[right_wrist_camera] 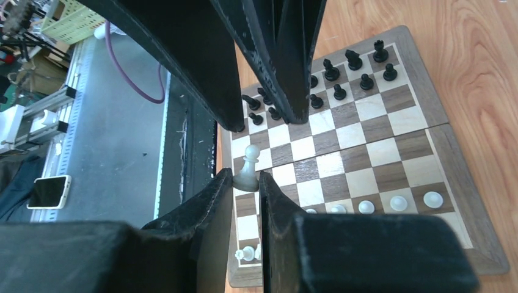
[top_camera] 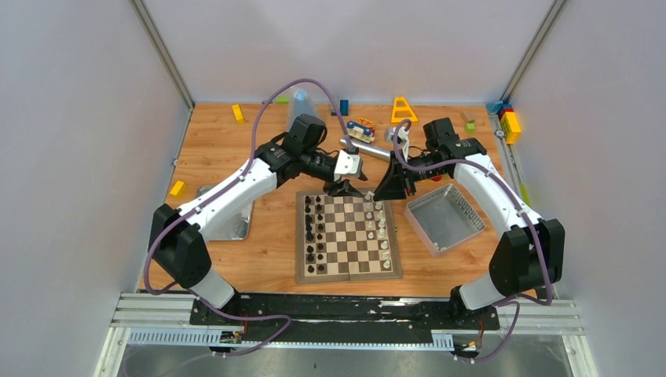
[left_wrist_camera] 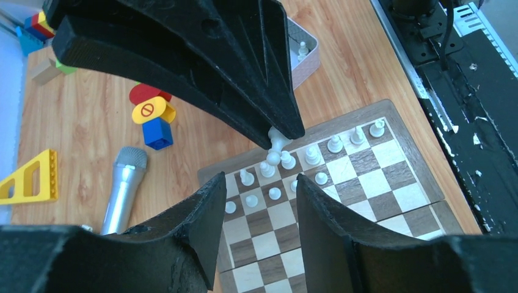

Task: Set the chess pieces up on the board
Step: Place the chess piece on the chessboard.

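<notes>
The board (top_camera: 348, 276) lies at the table's middle, with black pieces (top_camera: 314, 232) along its left side and white chess pieces (top_camera: 381, 228) along its right. My right gripper (right_wrist_camera: 247, 183) is shut on a white piece (right_wrist_camera: 247, 166), held by its base high above the board's far right corner; the left wrist view shows the same piece (left_wrist_camera: 278, 143) at the right gripper's tip. My left gripper (left_wrist_camera: 259, 186) hovers over the board's far edge next to it, jaws apart with nothing between them. In the top view the two grippers (top_camera: 345, 188) (top_camera: 379, 196) nearly meet.
A pink-sided plastic box (top_camera: 444, 216) stands right of the board, and a white piece (left_wrist_camera: 302, 49) shows inside it. A flat metal lid (top_camera: 236, 224) lies left of the board under my left arm. A silver microphone (left_wrist_camera: 125, 186), a yellow triangle (top_camera: 403, 110) and toy blocks lie behind.
</notes>
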Action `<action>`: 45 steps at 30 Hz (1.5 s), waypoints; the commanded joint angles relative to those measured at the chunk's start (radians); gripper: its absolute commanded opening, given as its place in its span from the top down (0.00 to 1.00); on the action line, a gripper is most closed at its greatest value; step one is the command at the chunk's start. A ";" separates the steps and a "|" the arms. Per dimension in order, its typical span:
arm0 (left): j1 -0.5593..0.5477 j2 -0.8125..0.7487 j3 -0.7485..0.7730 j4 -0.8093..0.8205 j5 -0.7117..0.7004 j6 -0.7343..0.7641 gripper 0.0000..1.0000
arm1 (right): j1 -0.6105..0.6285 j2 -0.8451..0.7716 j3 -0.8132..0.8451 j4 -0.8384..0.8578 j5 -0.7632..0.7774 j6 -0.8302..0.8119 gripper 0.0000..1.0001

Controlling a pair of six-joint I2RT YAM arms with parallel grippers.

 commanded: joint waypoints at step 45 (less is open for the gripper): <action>-0.075 0.039 0.062 -0.049 -0.008 0.046 1.00 | 0.003 0.032 0.032 0.000 -0.063 0.027 0.82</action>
